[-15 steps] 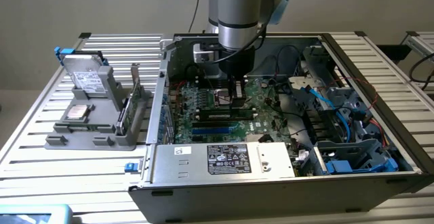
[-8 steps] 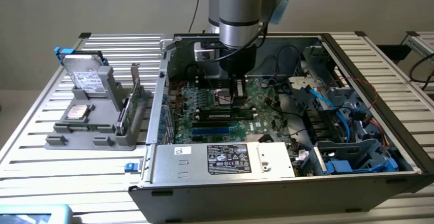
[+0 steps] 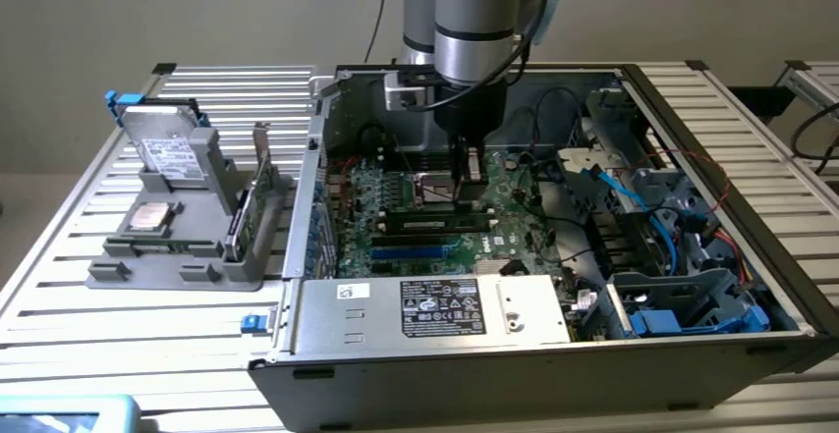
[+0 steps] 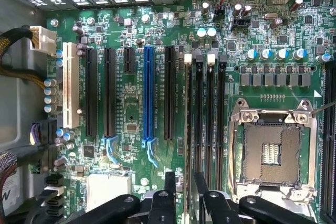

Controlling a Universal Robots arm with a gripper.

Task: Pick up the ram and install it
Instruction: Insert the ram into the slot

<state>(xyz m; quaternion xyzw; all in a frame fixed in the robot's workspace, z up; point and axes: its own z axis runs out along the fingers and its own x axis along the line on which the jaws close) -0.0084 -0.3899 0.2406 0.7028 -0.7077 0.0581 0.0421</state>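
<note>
1. ram [image 3: 439, 224] is a thin narrow stick with dark chips and a little pale label in the middle, standing on edge in a slot on the green board [image 3: 393, 197], right beside the blue slots [image 3: 409, 248]
2. arm [image 3: 473, 21] comes straight down into the open case [image 3: 525, 374], gripper [image 3: 469, 180] aimed at the board, fingers [image 4: 170, 182] parted, not pinching anything
3. the ram's top edge lines up with the gap between the fingers, and the gripper sits just above it, not touching as far as I can see
</note>
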